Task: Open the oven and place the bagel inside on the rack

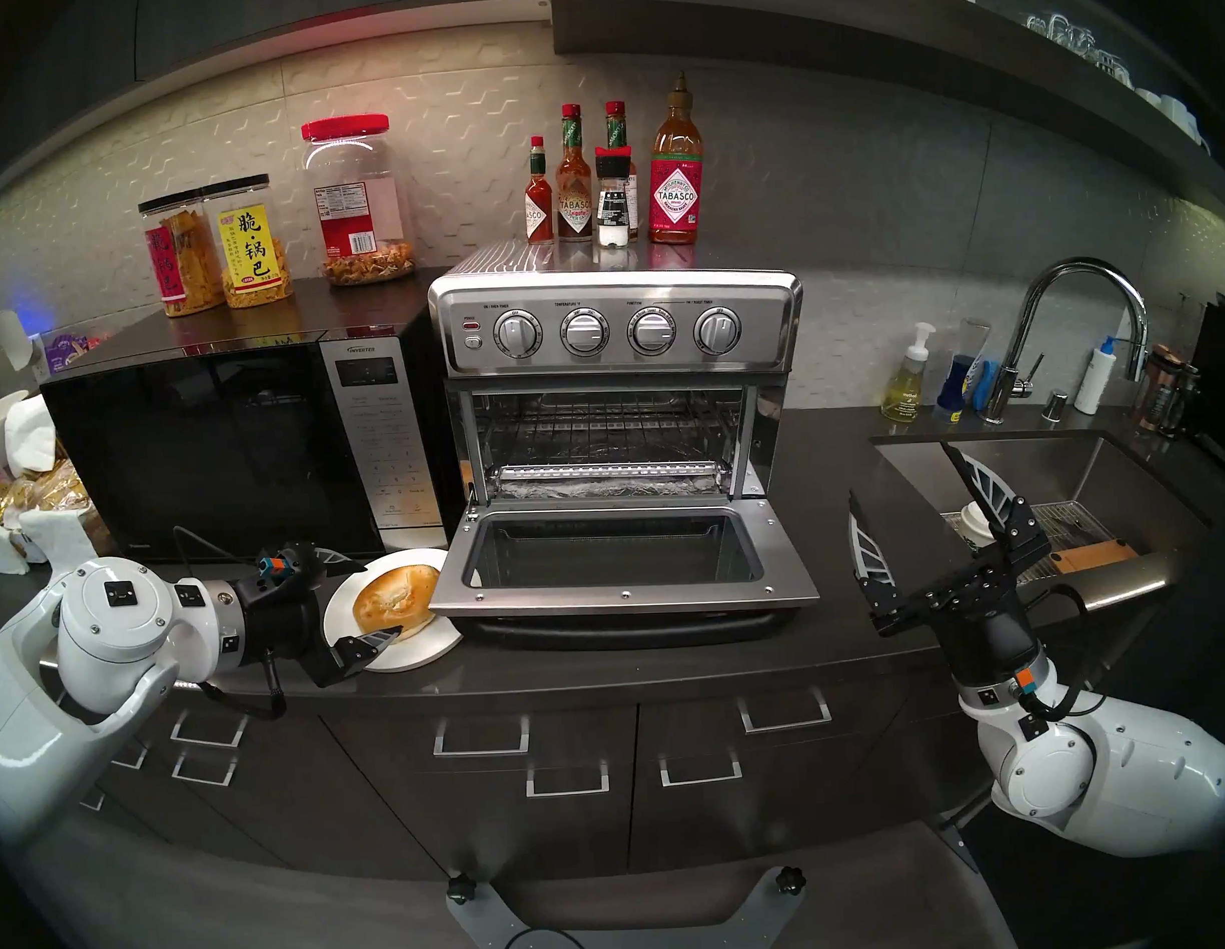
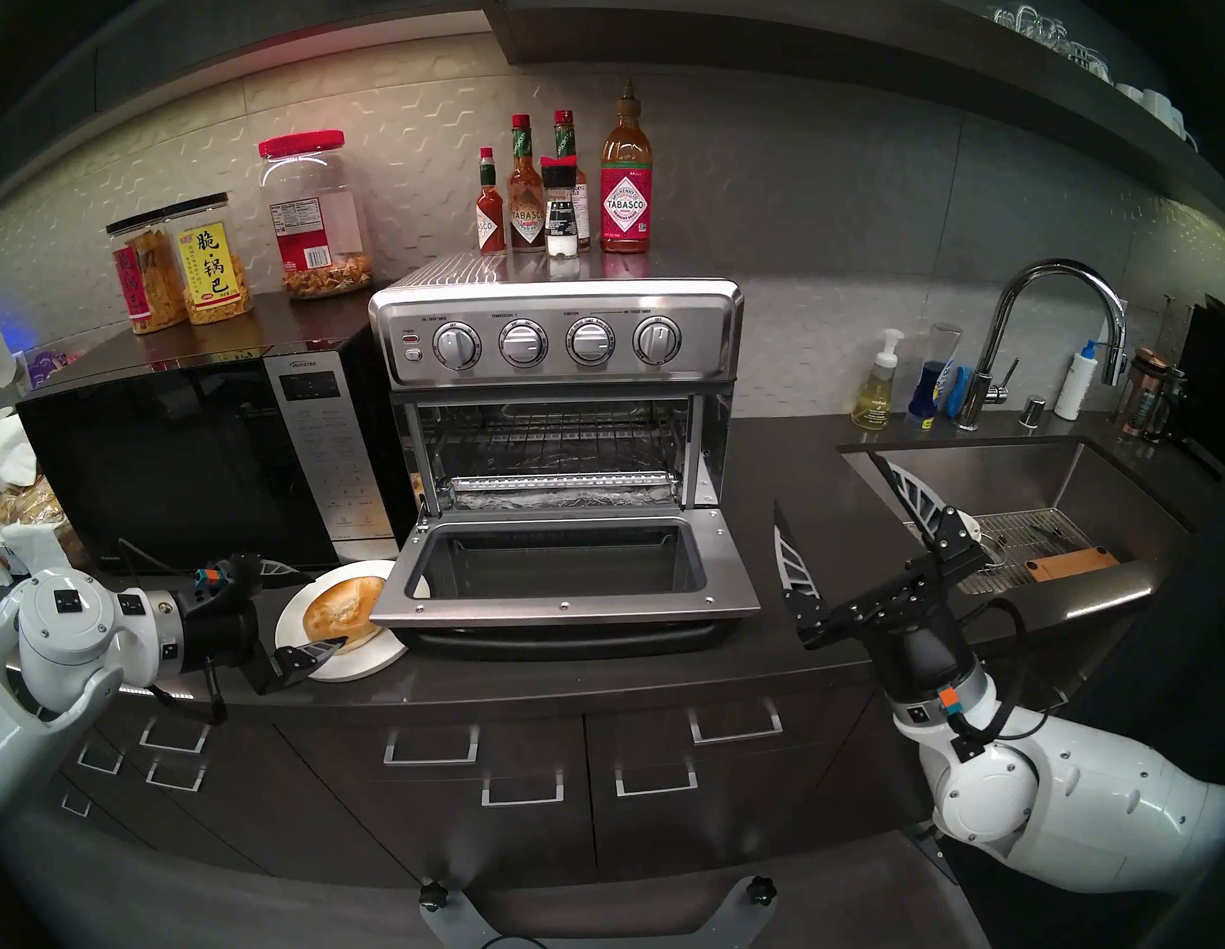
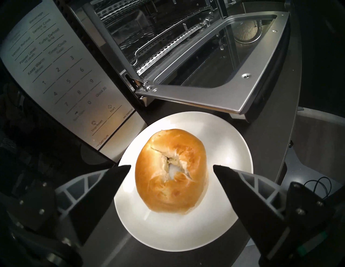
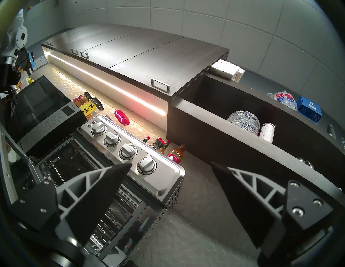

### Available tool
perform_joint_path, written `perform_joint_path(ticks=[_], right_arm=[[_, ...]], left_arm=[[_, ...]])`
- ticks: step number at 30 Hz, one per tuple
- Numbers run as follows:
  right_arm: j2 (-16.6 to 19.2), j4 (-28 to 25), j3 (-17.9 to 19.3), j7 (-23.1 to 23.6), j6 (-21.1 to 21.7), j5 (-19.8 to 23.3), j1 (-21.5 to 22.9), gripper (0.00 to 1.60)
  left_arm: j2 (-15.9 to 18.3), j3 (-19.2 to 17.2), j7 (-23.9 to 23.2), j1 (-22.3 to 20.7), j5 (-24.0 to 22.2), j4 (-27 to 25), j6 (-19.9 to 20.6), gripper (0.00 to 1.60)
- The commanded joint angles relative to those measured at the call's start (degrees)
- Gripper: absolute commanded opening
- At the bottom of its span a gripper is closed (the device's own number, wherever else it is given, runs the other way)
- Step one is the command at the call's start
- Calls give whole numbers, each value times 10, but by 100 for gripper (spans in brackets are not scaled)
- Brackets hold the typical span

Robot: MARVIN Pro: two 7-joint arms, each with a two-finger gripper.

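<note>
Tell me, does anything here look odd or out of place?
Nothing is spilled or broken. One oddity: the white round plate holding the golden-brown bagel sits partly tucked under the stainless steel toaster oven's lowered glass door.

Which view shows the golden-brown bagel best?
Left wrist: the round golden-brown bagel fills the centre, unobstructed. Head stereo views show it small, the right one partly behind the oven's open door. Right wrist misses it.

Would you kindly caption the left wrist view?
Open left pincer flanking a golden-brown bagel on a round white plate, beside the open steel oven.
</note>
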Motion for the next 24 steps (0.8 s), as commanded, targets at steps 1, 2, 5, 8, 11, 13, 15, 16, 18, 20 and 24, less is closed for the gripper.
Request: perform_joint_path(ticks=[1,2,5,8,11,13,15,16,18,20,24], right_arm=[[-1,-7,4,-3,0,0,3,160],[-1,-7,4,-3,0,0,3,160],[-1,-7,4,-3,0,0,3,160],[-1,-7,4,-3,0,0,3,160],[-1,-7,4,-3,0,0,3,160],[-1,-7,4,-3,0,0,3,160],[-1,-7,4,-3,0,0,3,160],[-1,-7,4,-3,0,0,3,160],[-1,-7,3,-3,0,0,3,160],[-1,-7,3,-3,0,0,3,160],[-1,-7,4,-3,0,0,3,160]], left_arm=[[10,13,2,-27,-10,1,-2,160],[10,17,4,-29,-10,3,-2,160],[10,27,8,-34,-9,9,-5,160],[11,36,13,-41,-10,12,-4,160],[12,46,18,-51,-9,19,-7,160],[13,51,20,-57,-9,25,-10,160],[14,57,22,-63,-9,31,-13,160],[14,60,22,-66,-10,33,-14,160],[16,67,23,-74,-10,39,-18,160],[16,72,24,-78,-11,42,-19,160],[16,83,26,-89,-15,47,-19,160]])
